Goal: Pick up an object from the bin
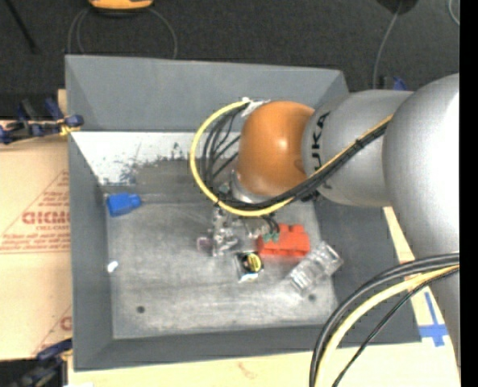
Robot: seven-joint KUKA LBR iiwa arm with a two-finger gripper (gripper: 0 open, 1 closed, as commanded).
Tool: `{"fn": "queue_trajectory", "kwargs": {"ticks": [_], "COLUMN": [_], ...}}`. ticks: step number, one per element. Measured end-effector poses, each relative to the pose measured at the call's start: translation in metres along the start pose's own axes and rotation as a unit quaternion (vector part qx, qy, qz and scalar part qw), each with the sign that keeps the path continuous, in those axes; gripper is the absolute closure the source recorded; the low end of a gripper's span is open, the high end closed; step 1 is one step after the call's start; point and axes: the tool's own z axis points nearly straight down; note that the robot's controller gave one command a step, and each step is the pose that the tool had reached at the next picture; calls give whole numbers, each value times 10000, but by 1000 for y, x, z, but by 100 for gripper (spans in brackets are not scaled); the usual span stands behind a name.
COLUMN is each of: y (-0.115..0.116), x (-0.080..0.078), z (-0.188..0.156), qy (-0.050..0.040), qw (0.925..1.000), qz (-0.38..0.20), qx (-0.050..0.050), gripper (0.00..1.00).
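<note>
orange block and small yellow piece lie just beside the gripper.

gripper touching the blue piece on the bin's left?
Apart. The camera view shows bare bin floor between the blue piece and the gripper, which sits nearer the orange block.

One cam above grey bin, tilted a bit from one side, whole bin in frame, arm from right.
</note>
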Motion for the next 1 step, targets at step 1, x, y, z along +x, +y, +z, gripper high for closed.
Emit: {"fn": "queue_trajectory", "kwargs": {"ticks": [1], "y": [-10], "x": [6], "z": [-158], "qy": [23], "qw": [9978], "qz": [-667], "qx": [19], "gripper": [100]}}
